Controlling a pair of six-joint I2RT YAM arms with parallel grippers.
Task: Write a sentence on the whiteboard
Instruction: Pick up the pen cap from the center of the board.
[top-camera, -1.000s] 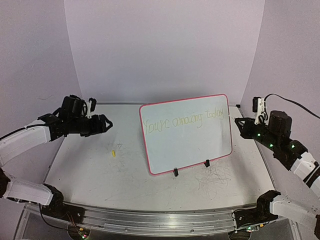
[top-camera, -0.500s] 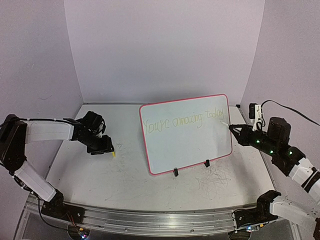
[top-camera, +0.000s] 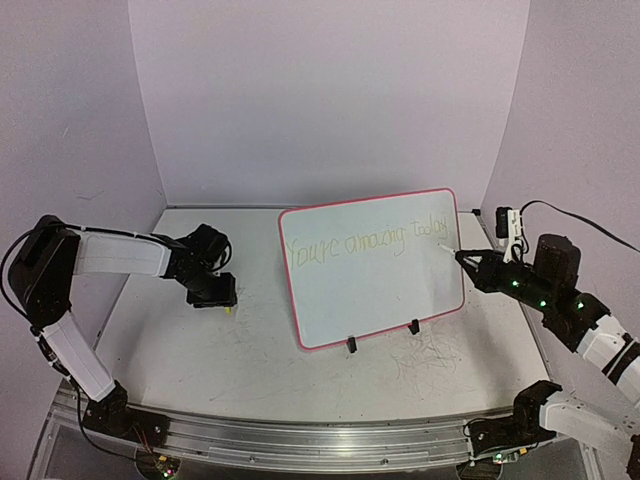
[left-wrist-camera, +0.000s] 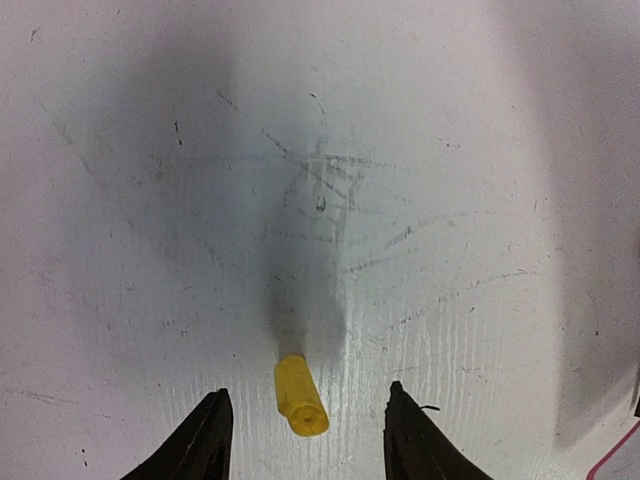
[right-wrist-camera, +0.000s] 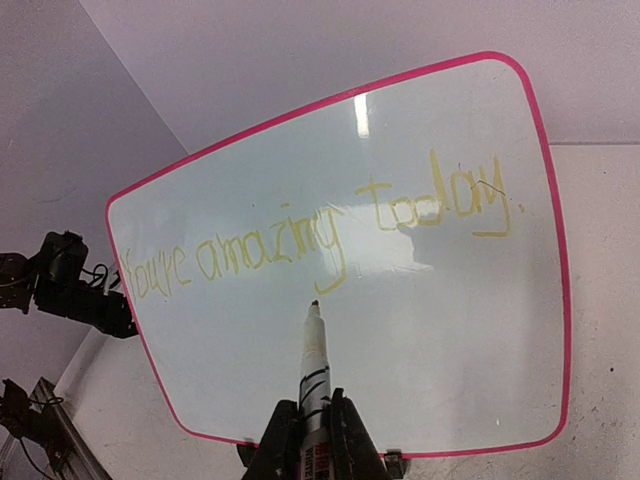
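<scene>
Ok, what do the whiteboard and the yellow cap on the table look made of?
The whiteboard: a glossy, smooth coated panel, judging by its glare streak; the core material can't be told. The yellow cap: smooth, opaque, hollow-ended, most likely moulded plastic.

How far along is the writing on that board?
Done: the sentence, "You're amazing today.", crosses the whiteboard. In hand: the right tool grips the marker, and the left tool stands open around the yellow cap on the table. Remaining: probably capping the marker.

The whiteboard (top-camera: 375, 290) stands on the table (top-camera: 250, 350), a cap (left-wrist-camera: 300, 395) left of it, a marker (right-wrist-camera: 313, 360) in the right tool.
</scene>
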